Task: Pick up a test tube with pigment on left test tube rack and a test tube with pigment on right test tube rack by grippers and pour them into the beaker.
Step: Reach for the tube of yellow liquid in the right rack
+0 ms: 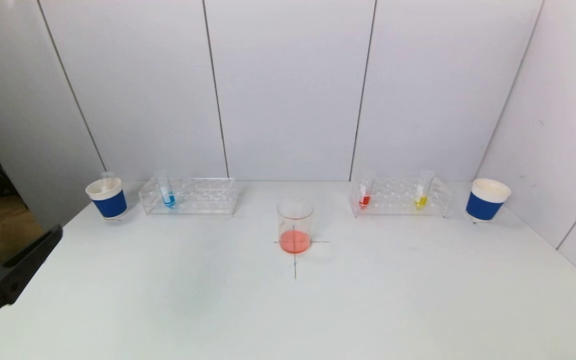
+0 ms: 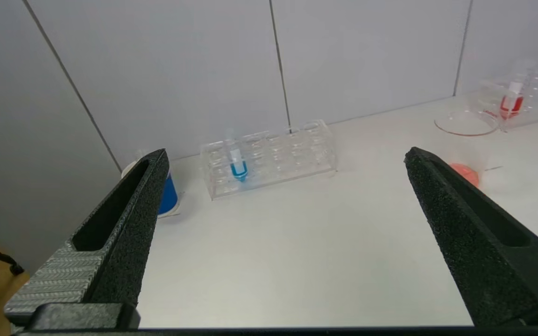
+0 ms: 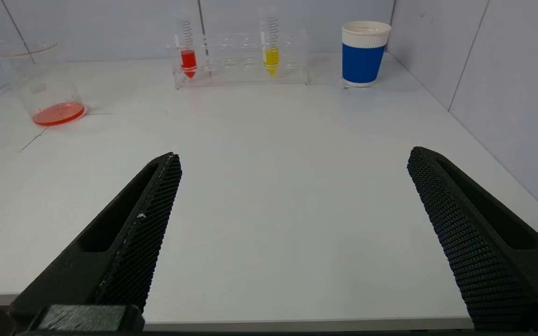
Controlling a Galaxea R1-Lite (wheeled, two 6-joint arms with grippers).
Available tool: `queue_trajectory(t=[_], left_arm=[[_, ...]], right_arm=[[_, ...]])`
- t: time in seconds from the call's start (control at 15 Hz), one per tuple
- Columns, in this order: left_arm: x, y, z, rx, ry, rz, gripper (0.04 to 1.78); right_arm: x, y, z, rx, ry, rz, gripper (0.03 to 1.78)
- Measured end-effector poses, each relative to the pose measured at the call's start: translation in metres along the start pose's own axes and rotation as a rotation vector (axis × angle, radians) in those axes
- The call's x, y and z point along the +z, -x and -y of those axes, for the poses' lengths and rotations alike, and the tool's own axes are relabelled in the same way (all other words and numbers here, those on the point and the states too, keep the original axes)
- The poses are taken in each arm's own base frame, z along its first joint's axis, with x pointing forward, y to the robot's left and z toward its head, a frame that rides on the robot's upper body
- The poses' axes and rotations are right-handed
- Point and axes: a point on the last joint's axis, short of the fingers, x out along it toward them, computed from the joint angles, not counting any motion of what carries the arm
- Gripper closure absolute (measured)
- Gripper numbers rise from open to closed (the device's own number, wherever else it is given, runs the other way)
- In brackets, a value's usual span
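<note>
The clear left rack [image 1: 188,196] holds one tube with blue pigment [image 1: 168,196], also in the left wrist view [image 2: 238,164]. The clear right rack [image 1: 400,198] holds a red-pigment tube [image 1: 365,196] and a yellow-pigment tube [image 1: 421,196]; both show in the right wrist view [image 3: 188,58] [image 3: 271,56]. The glass beaker [image 1: 295,226] with orange-red liquid stands mid-table on a cross mark. My left gripper [image 2: 285,156] is open and empty, high over the table's left front edge [image 1: 23,260]. My right gripper [image 3: 292,156] is open and empty over the table's near edge, outside the head view.
A blue-and-white paper cup [image 1: 107,198] with an empty tube in it stands left of the left rack. Another such cup [image 1: 486,200] stands right of the right rack. White wall panels close the back and right side. The white table [image 1: 288,310] spreads in front.
</note>
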Motion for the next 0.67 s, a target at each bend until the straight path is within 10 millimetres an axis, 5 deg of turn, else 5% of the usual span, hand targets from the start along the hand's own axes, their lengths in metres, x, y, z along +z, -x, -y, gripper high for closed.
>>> queue_trajectory(t=[0.33,0.67], left_arm=[[-0.036,0.088,0.022,0.007,0.013,-0.050,0.06],[-0.086,0.104,0.030,0.055,0.077,-0.157,0.06]], right_arm=[[0.000,0.000,0.000,0.000,0.000,0.000,0.05],[0.000,0.000,0.000,0.000,0.000,0.000,0.05]])
